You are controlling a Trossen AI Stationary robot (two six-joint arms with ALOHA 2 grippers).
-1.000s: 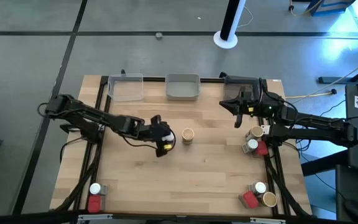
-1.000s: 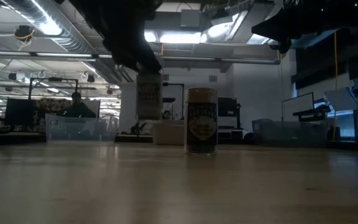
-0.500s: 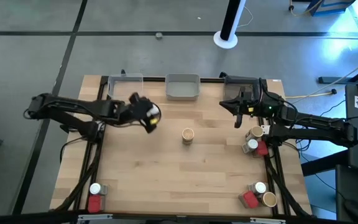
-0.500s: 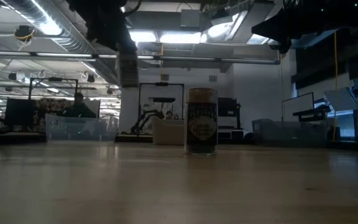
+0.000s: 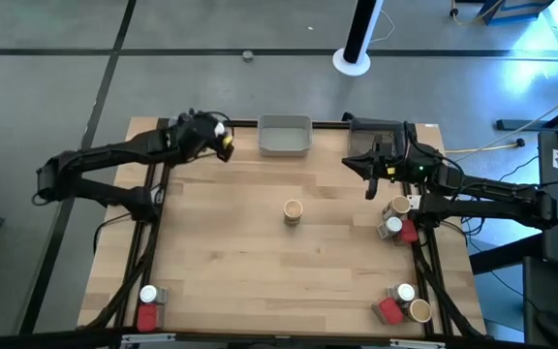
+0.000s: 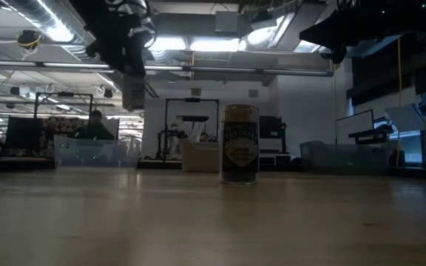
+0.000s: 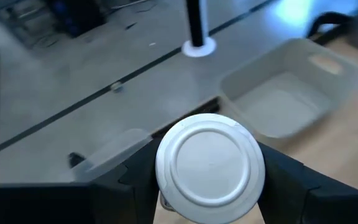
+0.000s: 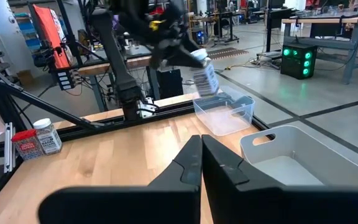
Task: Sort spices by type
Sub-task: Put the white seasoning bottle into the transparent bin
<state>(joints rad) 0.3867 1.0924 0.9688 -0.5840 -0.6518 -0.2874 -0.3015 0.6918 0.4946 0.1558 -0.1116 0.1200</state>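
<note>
The left pincer [image 5: 219,142] is clamped on a white-capped jar [image 7: 210,168], held in the air over the clear tray [image 8: 224,113] at the surface's far left corner. The right pincer [image 8: 201,163], fingers pressed together and holding nothing, hovers near the far right edge. A tan-brown jar [image 5: 293,210] stands mid-surface.

White-capped jars [image 5: 393,225]: four. Red packets [image 5: 388,310]: three. Tan jars [image 5: 293,210]: three. Trays [image 5: 285,135]: three.

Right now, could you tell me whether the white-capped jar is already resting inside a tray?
No, the left gripper holds the white-capped jar in the air above the clear tray.
</note>
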